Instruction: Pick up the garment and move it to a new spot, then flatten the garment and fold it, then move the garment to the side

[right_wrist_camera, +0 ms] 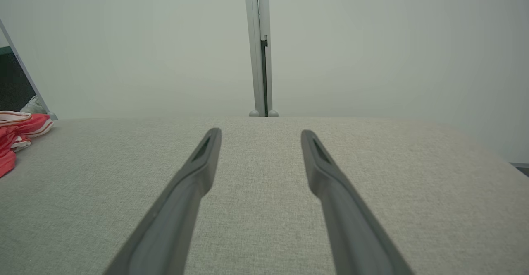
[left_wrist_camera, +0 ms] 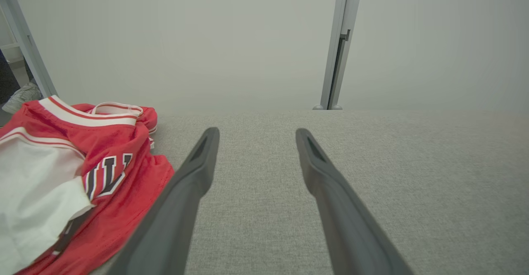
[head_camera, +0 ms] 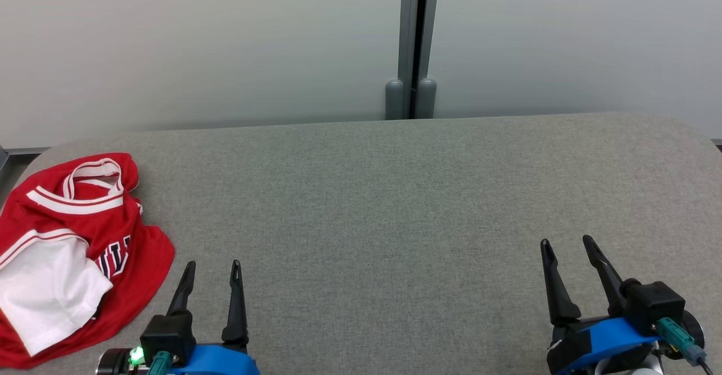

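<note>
One crumpled red jersey (head_camera: 84, 239) lies on the grey bench (head_camera: 395, 206), just beside the left end effector (head_camera: 213, 263); the right end effector (head_camera: 566, 241) is well apart. Both are released.

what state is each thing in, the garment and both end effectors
garment: crumpled, unfolded, lying at the left edge of the table, not held
left end effector: open, empty, just right of the garment
right end effector: open, empty, above bare table
</note>
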